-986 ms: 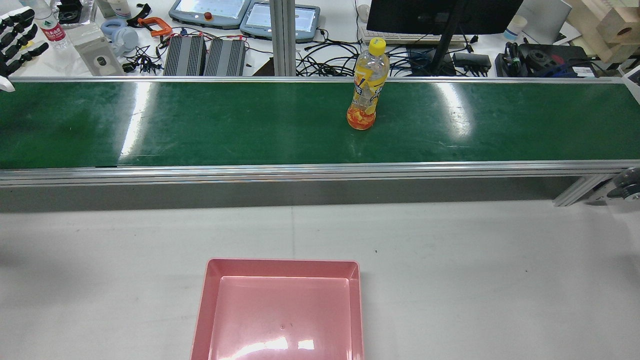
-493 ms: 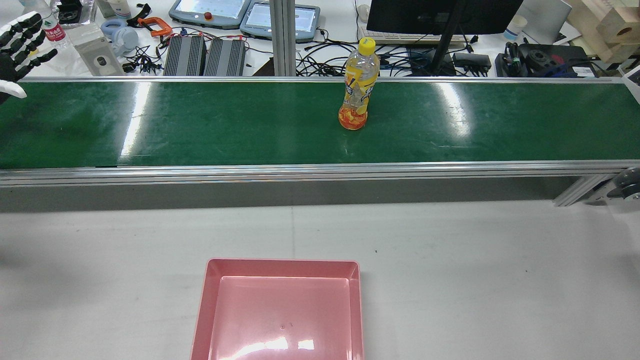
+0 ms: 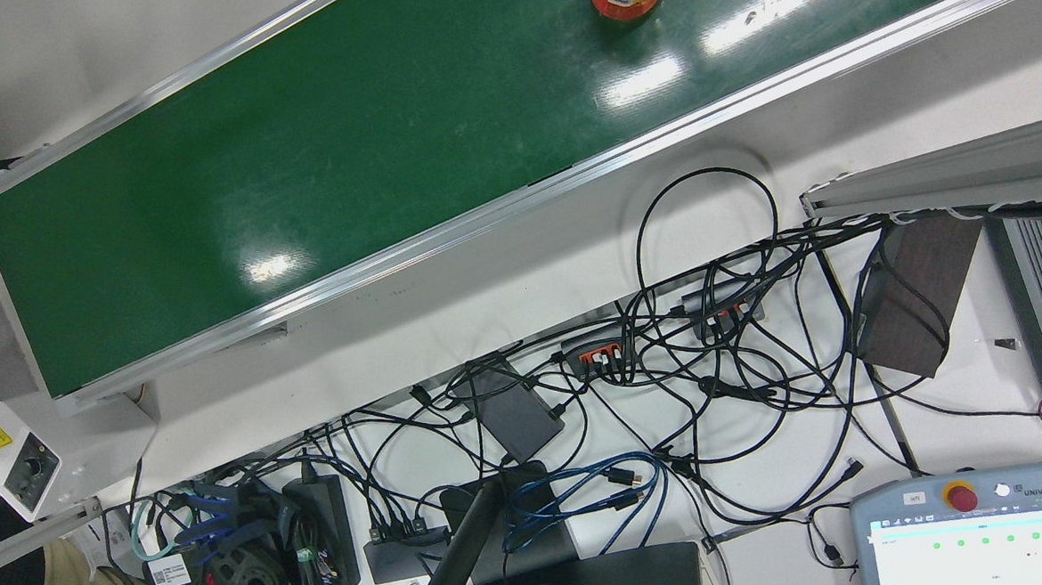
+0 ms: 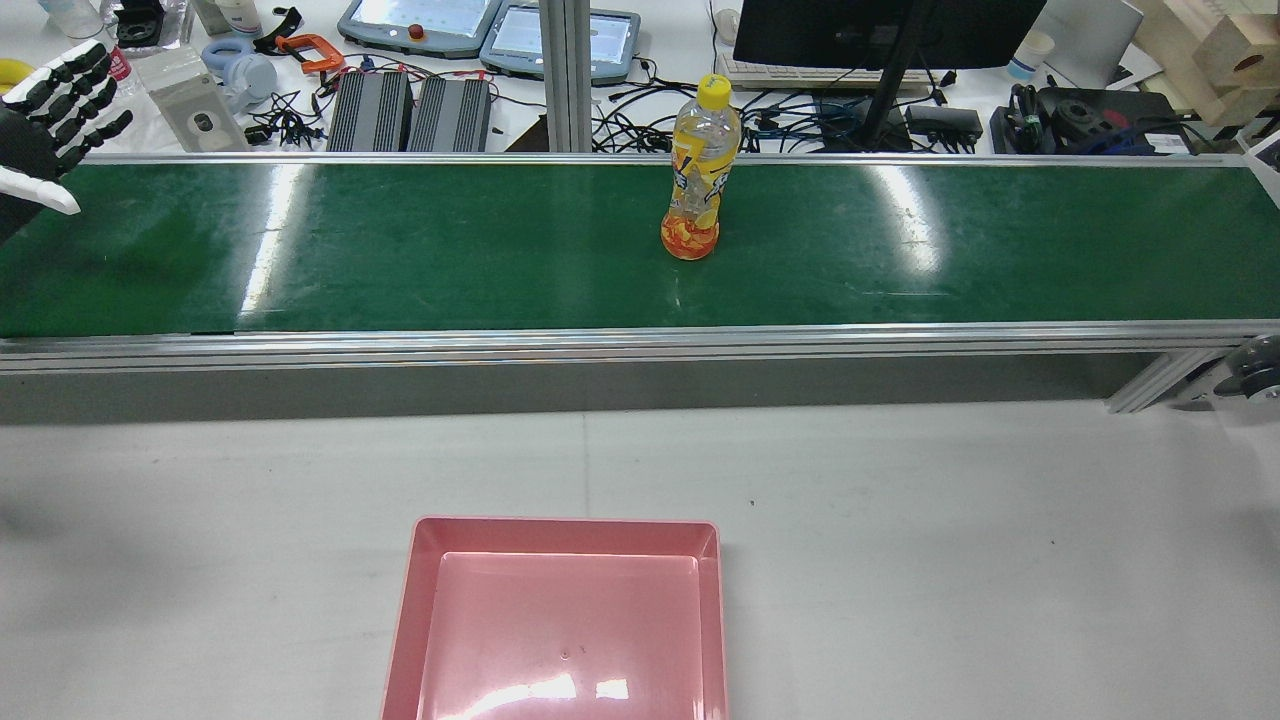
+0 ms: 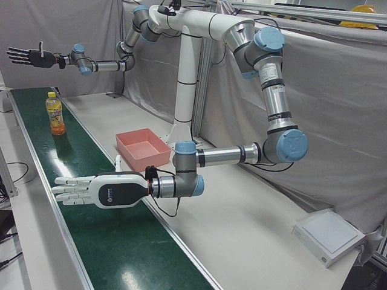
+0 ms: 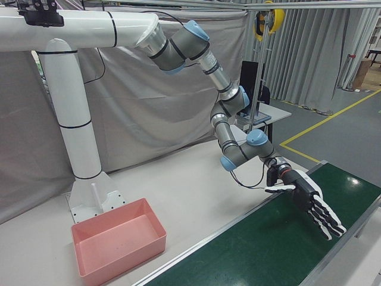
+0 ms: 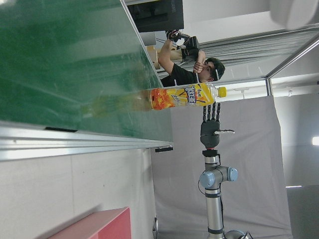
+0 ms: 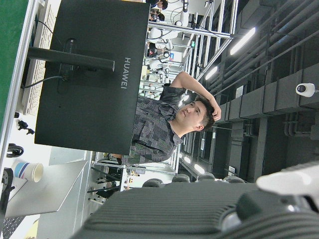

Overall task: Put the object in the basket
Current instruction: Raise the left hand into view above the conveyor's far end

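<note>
The green belt (image 4: 450,250) runs across the rear view from side to side, with the white surface (image 4: 900,550) on the robot's side of it. Beyond the belt lies a desk crowded with cables, pendants and a monitor.

The pink basket (image 4: 565,535) sits on the surface near the robot, well apart from the belt.

The left hand (image 4: 50,120) hangs over the belt's left end, flat, fingers spread and grasping nothing. The right hand (image 6: 309,202) is outside the rear view; the left-front view shows it above the belt's other end, palm out, fingers likewise spread and grasping nothing. In the left-front view the two hands are at opposite ends of the belt, with the bottle between them and touched by neither.

The bottle (image 4: 697,180), with a yellow cap and an orange-and-yellow label, stands upright on the belt about midway along it, nearer the far rail.
</note>
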Tool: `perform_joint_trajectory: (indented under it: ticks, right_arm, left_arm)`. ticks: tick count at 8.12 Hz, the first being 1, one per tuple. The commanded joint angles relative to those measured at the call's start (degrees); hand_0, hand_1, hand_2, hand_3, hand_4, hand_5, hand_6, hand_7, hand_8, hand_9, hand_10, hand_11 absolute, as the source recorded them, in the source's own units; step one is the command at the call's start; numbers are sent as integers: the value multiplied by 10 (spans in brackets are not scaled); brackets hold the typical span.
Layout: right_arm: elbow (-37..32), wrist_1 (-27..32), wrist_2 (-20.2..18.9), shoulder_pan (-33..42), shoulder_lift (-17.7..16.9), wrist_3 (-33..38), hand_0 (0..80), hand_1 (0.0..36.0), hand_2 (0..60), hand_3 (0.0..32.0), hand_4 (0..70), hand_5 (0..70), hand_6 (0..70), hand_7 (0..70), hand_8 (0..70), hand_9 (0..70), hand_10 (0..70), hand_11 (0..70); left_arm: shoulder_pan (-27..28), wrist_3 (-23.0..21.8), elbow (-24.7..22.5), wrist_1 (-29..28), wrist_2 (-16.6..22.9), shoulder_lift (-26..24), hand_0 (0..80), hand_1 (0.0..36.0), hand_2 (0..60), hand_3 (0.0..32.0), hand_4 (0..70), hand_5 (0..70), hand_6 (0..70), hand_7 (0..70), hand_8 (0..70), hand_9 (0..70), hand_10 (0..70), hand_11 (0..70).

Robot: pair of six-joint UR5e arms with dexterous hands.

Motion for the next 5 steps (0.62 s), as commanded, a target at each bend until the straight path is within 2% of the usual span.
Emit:
perform_joint_trajectory:
  ticks: [1,3,5]
  right_arm:
    - [0,0,0,0,0,0,0,0,0,0,0,0,0,0,0,0,0,0]
    - [0,0,0,0,0,0,0,0,0,0,0,0,0,0,0,0,0,0]
    - [0,0,0,0,0,0,0,0,0,0,0,0,0,0,0,0,0,0]
  left_arm:
    - [0,8,-2,13,0,0,616,103,0,0,0,113,0,0,0,0,30,67]
    - [0,13,-1,8,-1,0,626,110,0,0,0,126,0,0,0,0,32,69]
    - [0,11,-2,5,-1,0,607,97,0,0,0,95,0,0,0,0,35,72]
